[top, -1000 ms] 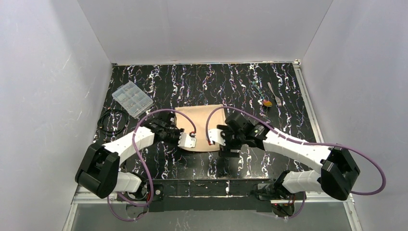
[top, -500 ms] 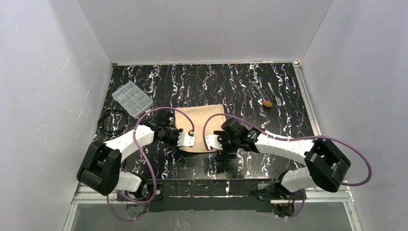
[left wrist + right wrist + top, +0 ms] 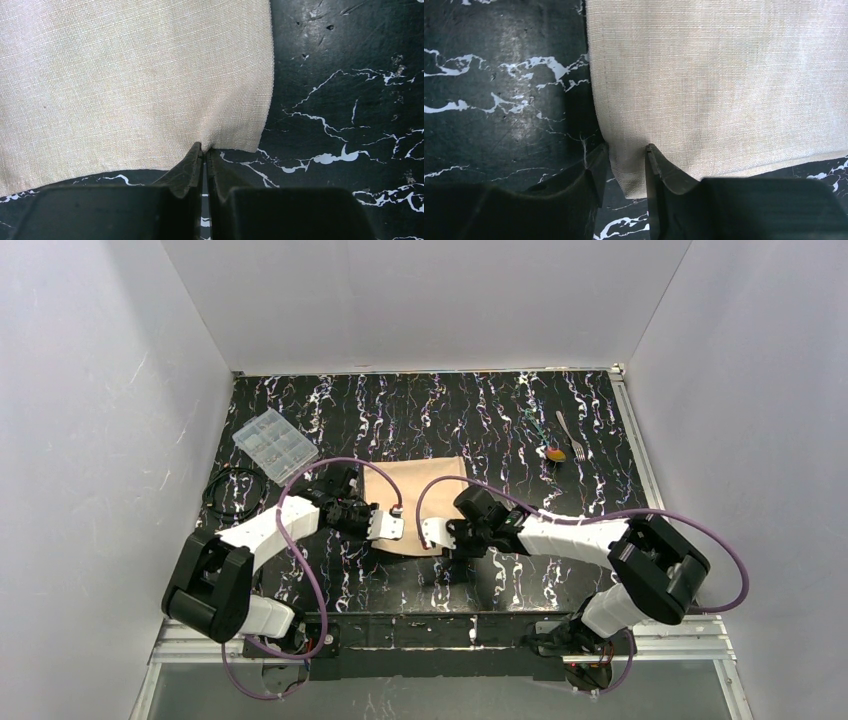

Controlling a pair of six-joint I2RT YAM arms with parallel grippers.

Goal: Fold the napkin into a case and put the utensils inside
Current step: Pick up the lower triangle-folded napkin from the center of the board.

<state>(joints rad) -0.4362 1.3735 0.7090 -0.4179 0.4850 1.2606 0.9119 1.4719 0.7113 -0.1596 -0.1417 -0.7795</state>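
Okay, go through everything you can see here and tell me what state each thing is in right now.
napkin: lying flat, not folded into a case.
left tool: shut, pinching the napkin's near edge.
right tool: open, fingers astride a napkin corner, not clamped.
fork: lying loose far right, apart from the napkin.
spoon: lying beside the fork.
compartment box: flat, far left; lid unclear.
black cable: coiled.
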